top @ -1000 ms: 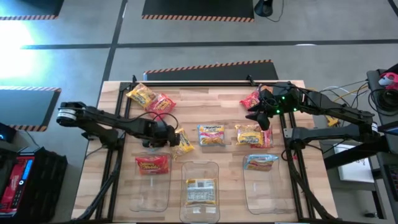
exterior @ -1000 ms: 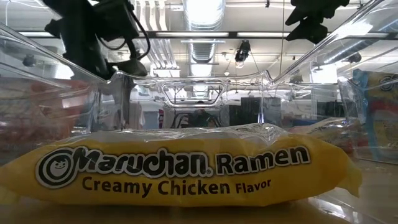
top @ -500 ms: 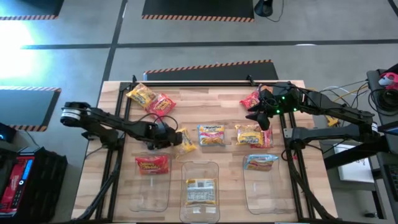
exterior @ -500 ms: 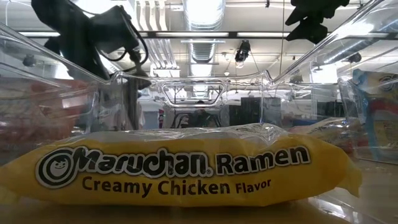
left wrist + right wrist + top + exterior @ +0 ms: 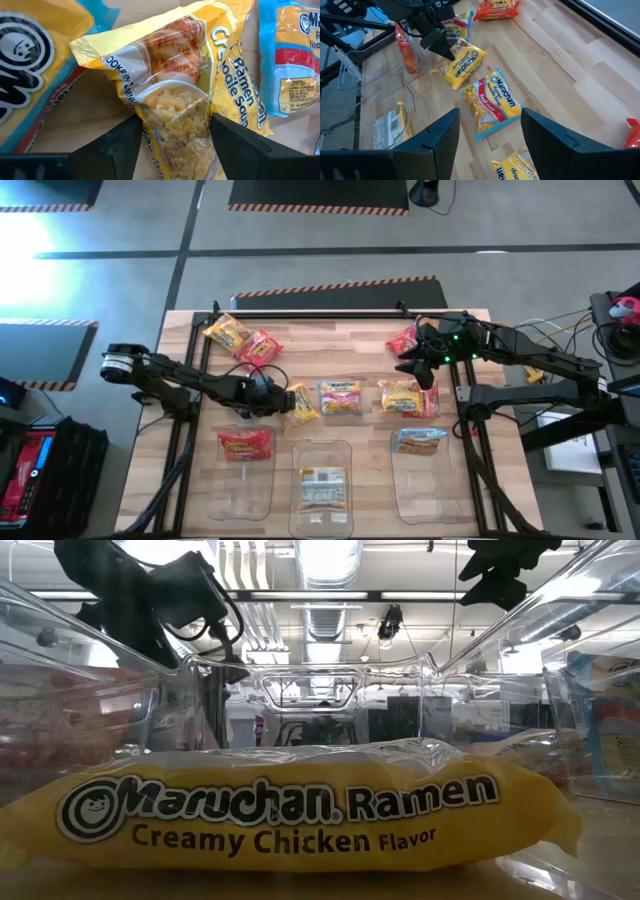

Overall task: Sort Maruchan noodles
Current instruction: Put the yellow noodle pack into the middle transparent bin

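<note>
Your left hand straddles a yellow packet at mid-counter.

High view: left hand point(image 5: 283, 397) sits at the yellow packet point(image 5: 299, 405), beside the blue packet point(image 5: 340, 397); right hand point(image 5: 418, 368) hovers near a red packet point(image 5: 403, 341). Left wrist view: fingers point(image 5: 120, 142) flank the packet, spread, grip unclear. Right wrist view: your right fingers point(image 5: 441, 134) stand open, holding nothing, above the counter point(image 5: 555, 80).

We see Maruchan ramen packets spread over the wood table: a yellow packet point(image 5: 226, 333) touching a red one point(image 5: 258, 346) at the far left, another red packet point(image 5: 403, 341) at the far right. In the middle row lie a crumpled yellow packet point(image 5: 299, 406), a light-blue one point(image 5: 341, 398) and a yellow one point(image 5: 407, 397). Nearer, a red packet point(image 5: 246, 444), a yellow Creamy Chicken packet point(image 5: 322, 487) and a light-blue packet point(image 5: 420, 440) each lie in a separate bin.
</note>
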`<state>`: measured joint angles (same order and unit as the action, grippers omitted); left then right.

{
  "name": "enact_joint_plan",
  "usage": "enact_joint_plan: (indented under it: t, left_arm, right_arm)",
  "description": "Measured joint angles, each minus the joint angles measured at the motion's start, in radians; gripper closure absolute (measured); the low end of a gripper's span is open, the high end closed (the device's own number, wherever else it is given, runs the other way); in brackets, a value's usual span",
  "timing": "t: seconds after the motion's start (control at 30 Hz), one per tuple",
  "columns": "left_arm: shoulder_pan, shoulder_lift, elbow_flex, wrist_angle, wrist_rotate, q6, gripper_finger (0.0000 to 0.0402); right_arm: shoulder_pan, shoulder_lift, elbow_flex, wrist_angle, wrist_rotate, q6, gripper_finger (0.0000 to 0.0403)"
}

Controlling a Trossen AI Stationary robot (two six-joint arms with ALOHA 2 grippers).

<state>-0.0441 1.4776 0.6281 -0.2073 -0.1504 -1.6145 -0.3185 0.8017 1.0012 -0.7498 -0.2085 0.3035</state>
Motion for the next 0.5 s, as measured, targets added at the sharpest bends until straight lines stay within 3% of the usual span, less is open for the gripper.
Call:
enact_joint_plan:
  t: [0.5]
  left_arm:
    - [0.0,-0.005,-0.001,0.014,0.015,0.113,0.0199]
  right_arm:
    - [0.0,0.0,0.0,0.0,0.0,0.0,0.0204]
